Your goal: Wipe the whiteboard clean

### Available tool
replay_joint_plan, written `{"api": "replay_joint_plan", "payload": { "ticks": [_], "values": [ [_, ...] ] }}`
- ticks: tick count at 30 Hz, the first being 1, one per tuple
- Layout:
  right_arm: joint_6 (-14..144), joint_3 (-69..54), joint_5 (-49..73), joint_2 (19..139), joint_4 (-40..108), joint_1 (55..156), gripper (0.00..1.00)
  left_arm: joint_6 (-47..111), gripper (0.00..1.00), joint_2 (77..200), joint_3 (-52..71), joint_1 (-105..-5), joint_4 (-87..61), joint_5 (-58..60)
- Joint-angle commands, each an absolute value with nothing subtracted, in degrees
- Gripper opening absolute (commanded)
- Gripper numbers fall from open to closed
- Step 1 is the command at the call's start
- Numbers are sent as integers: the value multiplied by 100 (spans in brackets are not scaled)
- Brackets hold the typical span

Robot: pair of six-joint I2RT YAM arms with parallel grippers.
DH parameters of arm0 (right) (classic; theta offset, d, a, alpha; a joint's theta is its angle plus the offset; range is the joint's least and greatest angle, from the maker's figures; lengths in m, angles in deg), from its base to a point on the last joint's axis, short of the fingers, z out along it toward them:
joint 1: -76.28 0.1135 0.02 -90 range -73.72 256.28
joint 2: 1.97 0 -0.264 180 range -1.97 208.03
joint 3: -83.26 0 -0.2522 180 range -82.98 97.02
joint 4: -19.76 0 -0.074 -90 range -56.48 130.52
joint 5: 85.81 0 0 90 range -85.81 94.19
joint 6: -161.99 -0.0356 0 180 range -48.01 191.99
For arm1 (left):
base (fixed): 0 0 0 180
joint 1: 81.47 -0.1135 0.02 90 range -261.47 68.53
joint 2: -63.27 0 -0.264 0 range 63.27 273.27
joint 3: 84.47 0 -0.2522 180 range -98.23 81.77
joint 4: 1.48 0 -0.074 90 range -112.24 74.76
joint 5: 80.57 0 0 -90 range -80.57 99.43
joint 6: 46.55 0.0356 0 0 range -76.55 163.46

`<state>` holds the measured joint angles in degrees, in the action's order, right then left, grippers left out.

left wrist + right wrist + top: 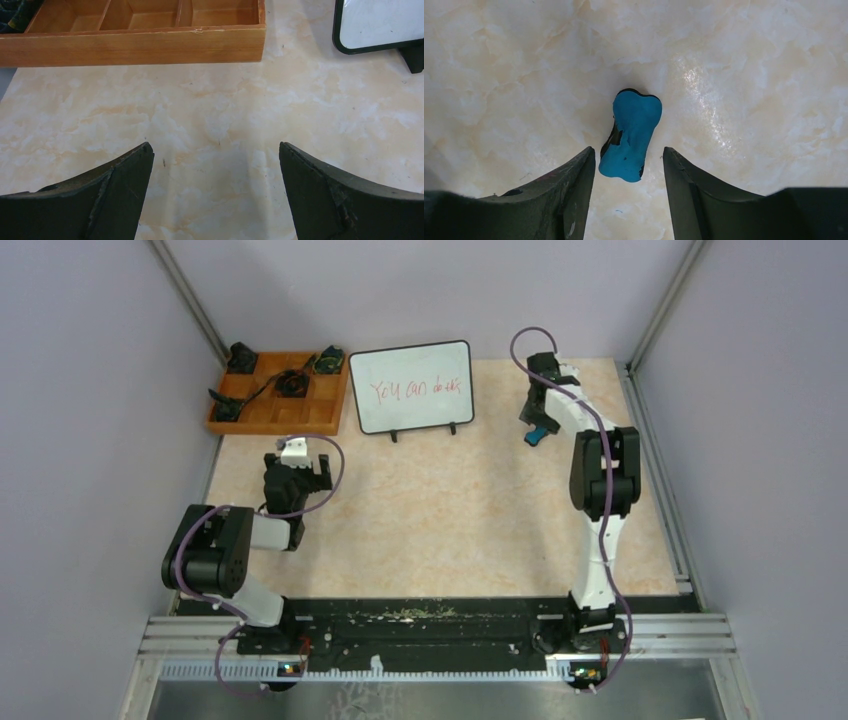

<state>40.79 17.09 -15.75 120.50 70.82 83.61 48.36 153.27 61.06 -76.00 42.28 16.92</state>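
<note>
The whiteboard (pixel 411 386) stands on little black feet at the back middle, with red handwriting on it. Its lower left corner shows in the left wrist view (pixel 378 25). A blue eraser (pixel 537 435) lies on the table right of the board. In the right wrist view the eraser (pixel 630 134) lies just ahead of my right gripper (pixel 629 155), which is open, with its fingers on either side of the eraser's near end, not touching it. My left gripper (pixel 215 150) is open and empty over bare table, near the orange tray.
An orange compartment tray (pixel 277 392) with black parts sits at the back left; its front wall shows in the left wrist view (pixel 132 46). Purple walls and metal rails close in the table on three sides.
</note>
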Motion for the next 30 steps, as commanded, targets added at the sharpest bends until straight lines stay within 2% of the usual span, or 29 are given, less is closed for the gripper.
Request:
{"api": "replay_joint_plan", "payload": {
  "ticks": [1, 15, 30],
  "values": [
    [4009, 1723, -1548, 12182, 6855, 8335, 52, 4815, 100, 15362, 6029, -7606, 4404, 1721],
    [4021, 1650, -1574, 12382, 6771, 8326, 51, 4815, 100, 15362, 6025, -7604, 4400, 1722],
    [4186, 1885, -1724, 12572, 6817, 8330, 45, 4816, 100, 15362, 6026, -7611, 4403, 1720]
  ]
}}
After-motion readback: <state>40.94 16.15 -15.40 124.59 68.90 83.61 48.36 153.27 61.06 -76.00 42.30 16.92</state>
